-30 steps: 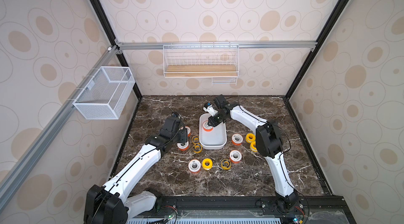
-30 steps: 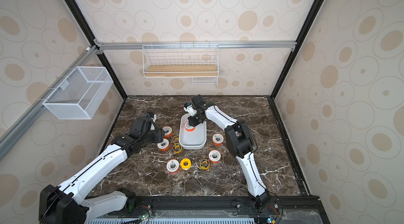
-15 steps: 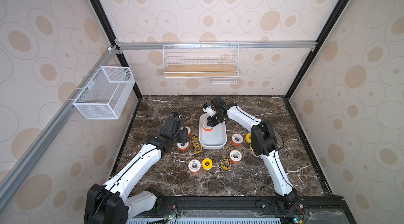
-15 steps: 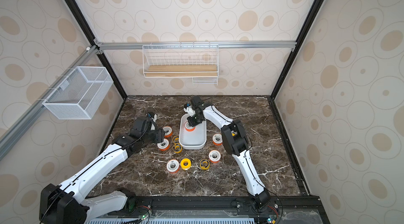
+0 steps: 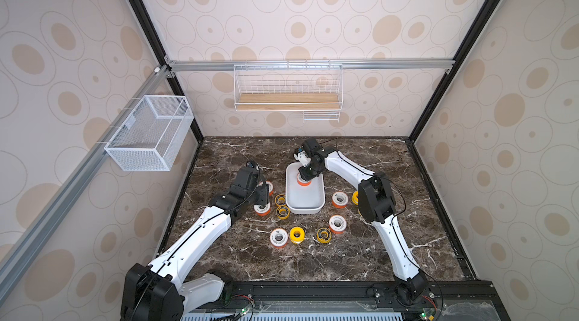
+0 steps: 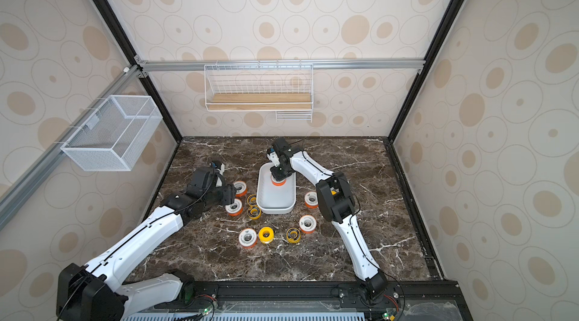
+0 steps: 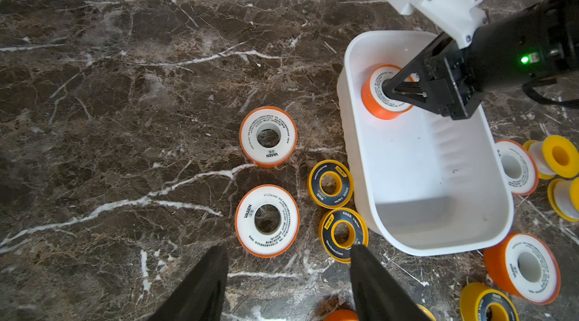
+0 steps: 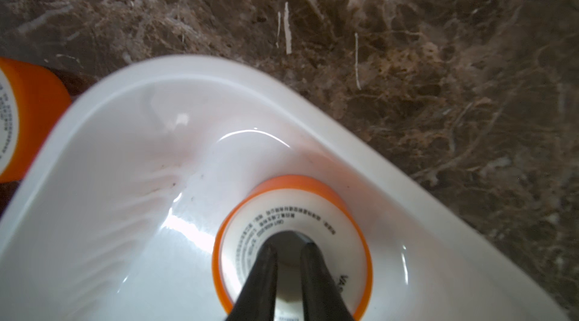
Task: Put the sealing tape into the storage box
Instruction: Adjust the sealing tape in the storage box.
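In both top views the storage box (image 5: pixel 305 202) sits mid-frame on the marble desk (image 5: pixel 313 266). The right tool (image 5: pixel 303 175) reaches down into the box's far end, where one orange sealing tape spool (image 5: pixel 303 182) is. The other spools (image 6: pixel 247 237) lie scattered on the desk around the box, and the left tool (image 5: pixel 262 202) hangs just left of it. From the left wrist, the left tool (image 7: pixel 287 249) is spread wide and empty over a white-faced orange spool (image 7: pixel 267 220), with a dark-ringed yellow spool (image 7: pixel 343 235) just beside. From the right wrist, the right tool (image 8: pixel 288 249) is clenched, its tips poked into the core hole of the orange sealing tape spool (image 8: pixel 244 241) inside the box. That spool rests on the floor. We judge the first spool is being pushed right across the box floor. Next, the clenched tips should push the spool further right, to the box's right wall.
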Action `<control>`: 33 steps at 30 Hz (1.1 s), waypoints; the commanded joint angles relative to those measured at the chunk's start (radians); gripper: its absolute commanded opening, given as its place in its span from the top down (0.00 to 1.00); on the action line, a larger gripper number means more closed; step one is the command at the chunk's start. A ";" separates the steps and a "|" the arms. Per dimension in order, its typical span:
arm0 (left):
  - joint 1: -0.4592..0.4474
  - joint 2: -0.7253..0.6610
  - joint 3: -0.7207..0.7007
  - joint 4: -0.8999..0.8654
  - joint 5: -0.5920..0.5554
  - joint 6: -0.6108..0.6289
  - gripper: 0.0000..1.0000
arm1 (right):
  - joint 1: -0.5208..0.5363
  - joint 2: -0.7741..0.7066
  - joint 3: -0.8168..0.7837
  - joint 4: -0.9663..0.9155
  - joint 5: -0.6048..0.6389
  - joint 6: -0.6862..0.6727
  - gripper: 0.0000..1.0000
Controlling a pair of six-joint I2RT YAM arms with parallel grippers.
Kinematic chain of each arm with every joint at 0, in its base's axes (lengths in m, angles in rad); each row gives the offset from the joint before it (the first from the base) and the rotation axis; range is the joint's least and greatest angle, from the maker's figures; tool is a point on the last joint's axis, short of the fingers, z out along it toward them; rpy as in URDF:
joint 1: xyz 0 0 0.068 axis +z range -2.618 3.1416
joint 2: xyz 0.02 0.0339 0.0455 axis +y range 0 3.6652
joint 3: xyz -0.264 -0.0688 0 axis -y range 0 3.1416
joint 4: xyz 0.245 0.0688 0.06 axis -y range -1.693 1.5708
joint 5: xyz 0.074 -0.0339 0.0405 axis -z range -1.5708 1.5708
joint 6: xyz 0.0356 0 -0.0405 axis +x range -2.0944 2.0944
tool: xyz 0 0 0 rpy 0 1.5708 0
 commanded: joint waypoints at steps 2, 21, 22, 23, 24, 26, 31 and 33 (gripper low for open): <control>0.002 0.002 0.001 -0.008 -0.013 0.017 0.34 | -0.017 -0.009 -0.027 -0.068 0.096 0.032 0.79; 0.002 -0.001 0.003 -0.012 -0.021 0.011 0.32 | -0.033 -0.137 -0.130 0.010 -0.003 0.026 0.66; 0.002 -0.001 0.001 -0.012 -0.023 0.009 0.32 | -0.034 -0.155 -0.145 0.027 -0.019 0.026 0.64; 0.001 -0.002 0.001 -0.013 -0.026 0.008 0.32 | -0.038 -0.180 -0.170 0.045 -0.041 0.029 0.63; 0.002 -0.003 -0.002 -0.013 -0.031 0.004 0.32 | -0.040 -0.205 -0.191 0.061 -0.057 0.032 0.62; 0.001 -0.008 -0.006 -0.018 -0.050 -0.009 0.32 | -0.052 -0.269 -0.254 0.114 -0.113 0.040 0.61; 0.005 -0.029 -0.042 -0.021 -0.117 -0.054 0.30 | -0.081 -0.449 -0.450 0.255 -0.200 0.049 0.58; 0.010 -0.037 -0.062 -0.020 -0.123 -0.068 0.29 | -0.100 -0.516 -0.516 0.291 -0.233 0.056 0.57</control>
